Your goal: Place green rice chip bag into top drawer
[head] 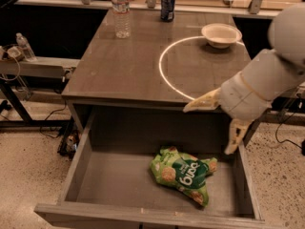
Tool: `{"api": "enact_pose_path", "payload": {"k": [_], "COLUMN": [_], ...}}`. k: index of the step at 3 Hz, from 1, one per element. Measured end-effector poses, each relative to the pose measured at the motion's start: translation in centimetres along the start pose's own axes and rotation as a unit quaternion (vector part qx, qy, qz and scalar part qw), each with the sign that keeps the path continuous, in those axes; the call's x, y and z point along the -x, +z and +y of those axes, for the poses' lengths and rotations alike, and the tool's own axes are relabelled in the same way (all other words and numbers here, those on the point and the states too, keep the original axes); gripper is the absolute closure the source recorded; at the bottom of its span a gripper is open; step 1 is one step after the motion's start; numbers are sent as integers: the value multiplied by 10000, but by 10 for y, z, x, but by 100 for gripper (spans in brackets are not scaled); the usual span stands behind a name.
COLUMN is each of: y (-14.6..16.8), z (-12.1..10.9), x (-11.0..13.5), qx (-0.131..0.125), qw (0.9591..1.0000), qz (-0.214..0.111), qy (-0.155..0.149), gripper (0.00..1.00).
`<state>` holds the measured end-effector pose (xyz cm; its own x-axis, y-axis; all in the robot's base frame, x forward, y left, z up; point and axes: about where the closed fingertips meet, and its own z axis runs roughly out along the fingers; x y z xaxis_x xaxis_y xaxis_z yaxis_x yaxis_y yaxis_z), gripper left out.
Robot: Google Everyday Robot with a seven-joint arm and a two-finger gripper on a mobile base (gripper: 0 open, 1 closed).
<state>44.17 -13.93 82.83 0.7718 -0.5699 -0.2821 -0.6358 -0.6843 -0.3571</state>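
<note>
The green rice chip bag (pixel 183 173), lettering illegible, lies in the top drawer (pixel 143 214); the gripper (pixel 218 120) above gapes wide, empty.

The grey-brown wooden table (pixel 119 70) fills the upper middle of the frame. At its far edge stand a clear plastic water bottle (pixel 121 11) and a dark blue can (pixel 167 4). At upper right a cream round bowl (pixel 221 35) sits on a thin white ring (pixel 162 73). The cream two-finger gripper (pixel 218 119), fingers spread, hangs at the table's front right edge.
</note>
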Motion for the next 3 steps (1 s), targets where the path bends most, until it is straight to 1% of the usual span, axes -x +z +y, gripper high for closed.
{"api": "enact_pose_path", "payload": {"k": [1,2,3], "y": [-69,-156,-161], "z": [-7,-32,-36], "x": [-9,-26,-25], "qx": [-275,-819,-887], "qw": [9983,9877,9868], "qz": [512,1317,1348], "qy": [34,188,152], "gripper": [1,0,0]}}
